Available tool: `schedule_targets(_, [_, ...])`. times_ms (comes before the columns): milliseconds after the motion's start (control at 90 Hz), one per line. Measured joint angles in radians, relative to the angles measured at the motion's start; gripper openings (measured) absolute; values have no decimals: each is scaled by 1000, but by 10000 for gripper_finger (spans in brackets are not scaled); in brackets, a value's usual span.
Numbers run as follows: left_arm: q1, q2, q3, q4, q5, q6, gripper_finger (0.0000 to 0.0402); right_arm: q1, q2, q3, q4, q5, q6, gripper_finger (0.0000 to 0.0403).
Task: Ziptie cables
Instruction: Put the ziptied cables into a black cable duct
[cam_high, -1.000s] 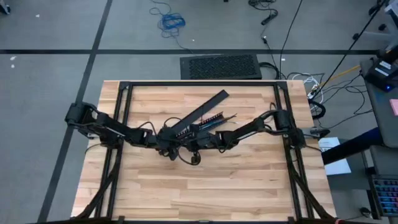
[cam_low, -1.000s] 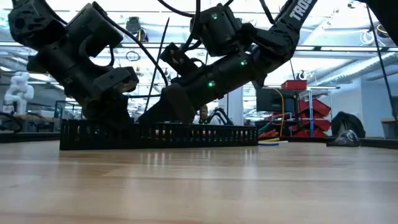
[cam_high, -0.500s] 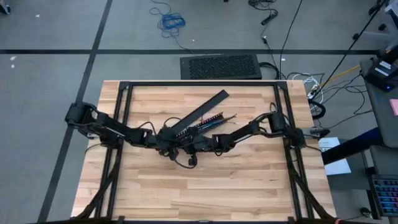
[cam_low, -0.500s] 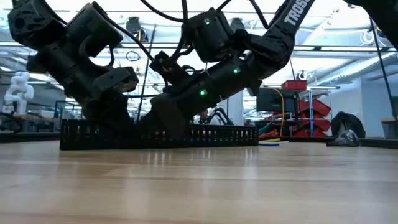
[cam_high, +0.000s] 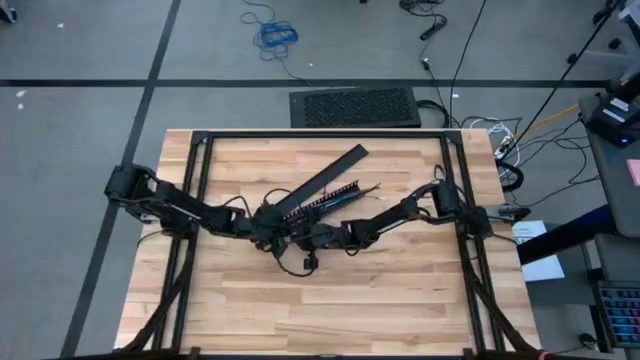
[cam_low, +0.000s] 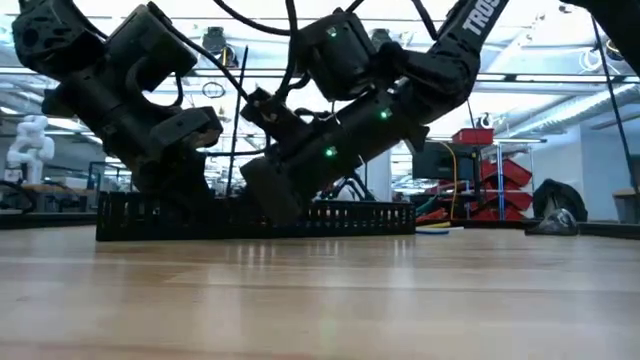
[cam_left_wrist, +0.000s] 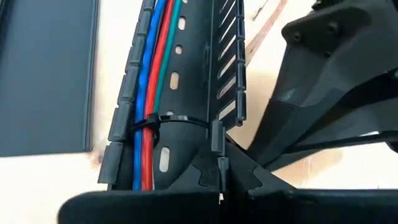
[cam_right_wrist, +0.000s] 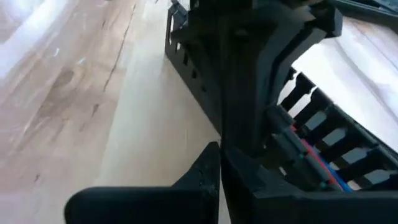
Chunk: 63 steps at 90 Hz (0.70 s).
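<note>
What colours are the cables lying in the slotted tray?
Blue, red and green cables, seen best in the left wrist view, cinched by a black zip tie.

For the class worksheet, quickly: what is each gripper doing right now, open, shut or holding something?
Left gripper: at the slotted cable duct's end; open or shut cannot be told.
Right gripper: beside the duct; cannot be told.

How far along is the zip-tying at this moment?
Done: the cables lie in the slotted bar, and a zip tie is looped around them. In hand: the left claw and right claw meet at the bar's near end; the pictures do not show what either grips. Left: whether the tie is fully tightened cannot be told.
</note>
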Motion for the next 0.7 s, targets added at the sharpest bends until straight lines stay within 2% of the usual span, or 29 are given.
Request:
schedule_targets(133, [-11, -20, 24, -20, 20, 66, 22, 1, -13, 0, -42, -14, -1, 26])
schedule_targets(356, [-43, -89, 53, -46, 92, 186, 100, 27, -60, -1, -171, -13, -1, 112])
schedule_targets(489, [-61, -128, 71, -97, 141, 199, 142, 71, -97, -1, -245, -35, -12, 159])
schedule_targets(700, [-94, -197, 96, -170, 151, 244, 161, 148, -169, -1, -320, -104, -40, 194])
